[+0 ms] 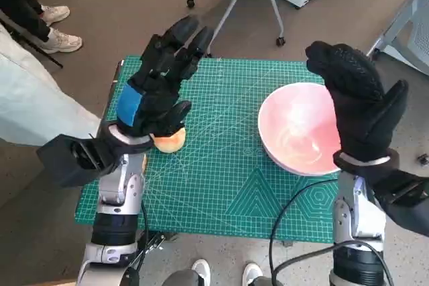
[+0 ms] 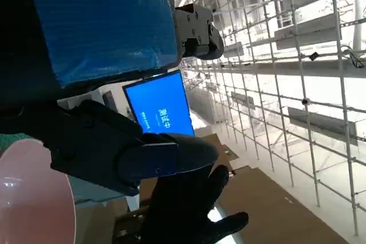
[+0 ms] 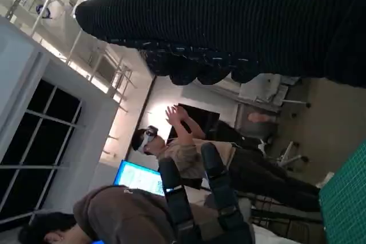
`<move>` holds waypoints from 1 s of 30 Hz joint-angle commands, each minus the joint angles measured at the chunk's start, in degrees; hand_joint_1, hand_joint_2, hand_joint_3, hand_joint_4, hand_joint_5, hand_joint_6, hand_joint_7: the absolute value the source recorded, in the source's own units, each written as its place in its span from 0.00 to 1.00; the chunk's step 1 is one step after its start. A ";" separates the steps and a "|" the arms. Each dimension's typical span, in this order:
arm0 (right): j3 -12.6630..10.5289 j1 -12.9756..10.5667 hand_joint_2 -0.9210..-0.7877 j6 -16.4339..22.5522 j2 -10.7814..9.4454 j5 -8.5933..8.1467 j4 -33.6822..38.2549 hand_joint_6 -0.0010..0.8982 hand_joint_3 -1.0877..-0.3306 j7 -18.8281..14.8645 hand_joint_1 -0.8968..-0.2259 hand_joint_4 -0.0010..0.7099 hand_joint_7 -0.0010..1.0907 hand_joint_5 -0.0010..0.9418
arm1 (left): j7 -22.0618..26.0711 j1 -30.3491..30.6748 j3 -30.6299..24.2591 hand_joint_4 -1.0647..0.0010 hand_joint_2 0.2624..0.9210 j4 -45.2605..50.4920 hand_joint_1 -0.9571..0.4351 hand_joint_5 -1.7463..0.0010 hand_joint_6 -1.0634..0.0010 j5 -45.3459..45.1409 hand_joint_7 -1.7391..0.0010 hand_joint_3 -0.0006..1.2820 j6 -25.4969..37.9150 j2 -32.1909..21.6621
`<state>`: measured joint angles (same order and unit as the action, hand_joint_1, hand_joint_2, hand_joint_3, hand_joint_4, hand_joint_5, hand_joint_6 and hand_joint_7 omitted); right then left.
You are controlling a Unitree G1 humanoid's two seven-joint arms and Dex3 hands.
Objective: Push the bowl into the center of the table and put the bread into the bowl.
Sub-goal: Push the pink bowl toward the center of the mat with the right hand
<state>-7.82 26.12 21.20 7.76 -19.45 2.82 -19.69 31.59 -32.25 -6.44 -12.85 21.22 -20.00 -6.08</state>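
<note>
At far left our left hand point(image 1: 159, 82) hovers with fingers spread, holding nothing, the bread point(image 1: 169, 140) lying just beneath its wrist on the surface point(image 1: 221, 185). We judge the bread soft and light: take it gently by its sides. The bowl point(image 1: 295, 128) sits right of center, probably stiff and slick; our right hand point(image 1: 358, 102), raised beside it, is empty, fingers loosely apart.

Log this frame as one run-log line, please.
left hand: open, raised over bread | right hand: open, raised beside bowl | bowl: right of centre, empty | bread: on mat
</note>
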 commanded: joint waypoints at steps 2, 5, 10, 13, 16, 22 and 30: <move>-0.35 -0.39 0.00 0.27 -0.19 0.93 1.24 0.15 0.48 0.59 0.39 0.36 0.52 0.00 | 0.59 -0.10 -0.22 0.88 1.00 -0.29 0.24 1.00 1.00 0.73 0.74 0.40 -1.08 0.27; -0.43 -0.24 0.00 0.49 -0.26 1.07 1.33 0.15 0.47 0.63 0.39 0.36 0.52 0.00 | 0.81 0.01 -0.32 0.88 1.00 -0.36 0.23 1.00 1.00 0.86 0.74 0.40 -1.21 0.31; -0.48 -0.03 0.00 1.01 -0.34 1.30 1.58 0.15 0.47 0.73 0.39 0.36 0.51 0.00 | 1.24 0.14 -0.54 0.88 1.00 -0.73 0.23 1.00 1.00 1.10 0.74 0.39 -1.59 0.34; -0.43 0.23 0.00 1.25 -0.39 1.47 1.87 0.15 0.48 0.85 0.39 0.36 0.51 0.00 | 1.52 0.17 -0.67 0.88 1.00 -1.05 0.23 1.00 1.00 1.21 0.74 0.39 -1.82 0.36; -0.39 0.48 0.00 1.41 -0.41 1.71 2.09 0.15 0.47 1.00 0.39 0.36 0.50 0.00 | 1.63 0.33 -0.64 0.88 1.00 -1.09 0.23 1.00 1.00 1.19 0.74 0.39 -2.03 0.43; -0.56 0.77 0.00 1.79 -0.21 2.00 2.71 0.14 0.47 0.91 0.40 0.36 0.50 0.00 | 1.81 0.69 -0.48 0.88 1.00 -0.88 0.23 1.00 1.00 1.54 0.74 0.39 -1.87 0.63; -4.50 0.20 0.00 4.44 3.53 0.38 6.02 0.20 0.50 -1.26 0.38 0.36 0.43 0.00 | 2.07 0.97 -0.55 0.88 1.00 -0.69 0.24 1.00 1.00 1.91 0.75 0.37 -1.47 0.71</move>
<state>-9.82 27.33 24.59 8.95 -18.05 6.28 -19.87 33.55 -32.03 -6.88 -13.63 22.57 -21.16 -5.47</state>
